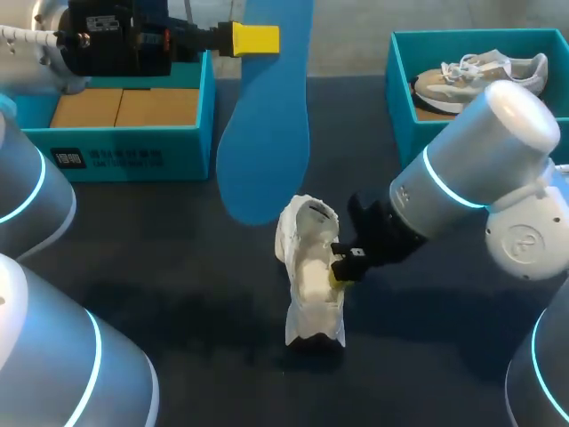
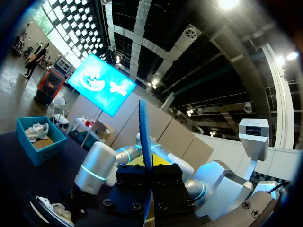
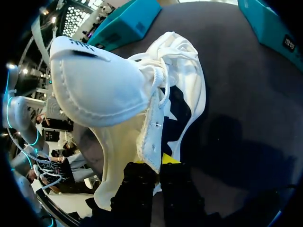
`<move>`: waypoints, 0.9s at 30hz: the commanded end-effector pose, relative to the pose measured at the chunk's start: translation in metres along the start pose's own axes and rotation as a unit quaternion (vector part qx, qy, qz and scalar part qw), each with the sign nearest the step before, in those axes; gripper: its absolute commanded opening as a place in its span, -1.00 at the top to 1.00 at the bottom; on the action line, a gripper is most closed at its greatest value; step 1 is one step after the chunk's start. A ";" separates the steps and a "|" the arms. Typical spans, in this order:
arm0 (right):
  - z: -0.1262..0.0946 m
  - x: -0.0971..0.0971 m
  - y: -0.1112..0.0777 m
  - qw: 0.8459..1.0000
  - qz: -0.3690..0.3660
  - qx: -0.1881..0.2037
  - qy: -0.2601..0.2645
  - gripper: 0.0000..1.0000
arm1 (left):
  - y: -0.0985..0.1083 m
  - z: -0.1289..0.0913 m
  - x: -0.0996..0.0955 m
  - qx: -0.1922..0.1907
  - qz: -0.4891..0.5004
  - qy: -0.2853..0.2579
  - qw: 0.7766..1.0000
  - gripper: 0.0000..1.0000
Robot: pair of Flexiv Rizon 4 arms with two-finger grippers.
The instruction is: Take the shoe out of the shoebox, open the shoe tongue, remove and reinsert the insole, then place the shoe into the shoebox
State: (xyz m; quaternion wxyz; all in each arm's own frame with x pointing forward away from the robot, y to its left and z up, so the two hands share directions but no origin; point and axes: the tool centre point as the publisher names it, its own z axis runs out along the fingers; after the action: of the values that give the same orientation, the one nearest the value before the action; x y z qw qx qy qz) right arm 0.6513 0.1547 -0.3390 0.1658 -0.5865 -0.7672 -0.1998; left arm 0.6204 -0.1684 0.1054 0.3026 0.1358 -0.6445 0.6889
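At the far left a teal left shoebox (image 1: 133, 147) stood open on the dark table (image 1: 178, 276), with only brown cardboard (image 1: 124, 107) showing inside; its near left corner was hidden by the robot's own arm. Above it the left gripper (image 1: 256, 40) was clamped on the blue insole (image 1: 267, 133), which hung in the air with its top end cut off by the frame. Just one yellow tip showed from above, and in the left wrist view the insole appeared edge-on between the black fingers, the tips mostly hidden. Near the table's middle the white shoe (image 1: 311, 276) stood out of any box, opening upward, tongue pulled wide. The right gripper (image 1: 340, 267) pinched the shoe's side wall beside the laces; one yellow tip was visible, the other tucked inside the shoe. At the far right a right shoebox (image 1: 400, 84) held a beige sneaker (image 1: 480, 76), partly covered by the right arm.
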 end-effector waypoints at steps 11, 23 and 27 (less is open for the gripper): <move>0.027 -0.013 0.005 1.000 0.008 0.010 0.025 1.00 | 0.000 0.002 -0.001 0.000 0.000 0.001 1.000 1.00; 0.038 -0.018 0.001 0.999 0.022 0.005 0.035 1.00 | 0.000 0.002 -0.001 0.000 0.000 0.001 1.000 1.00; 0.040 -0.018 -0.002 0.999 0.027 -0.002 0.036 1.00 | 0.000 0.002 -0.001 0.000 0.000 0.001 1.000 1.00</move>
State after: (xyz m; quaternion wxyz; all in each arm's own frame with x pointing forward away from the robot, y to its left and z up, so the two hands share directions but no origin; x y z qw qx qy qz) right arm 0.6579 0.1574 -0.3782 0.2022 -0.5970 -0.7464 -0.2137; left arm 0.6205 -0.1684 0.1054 0.3026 0.1357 -0.6445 0.6889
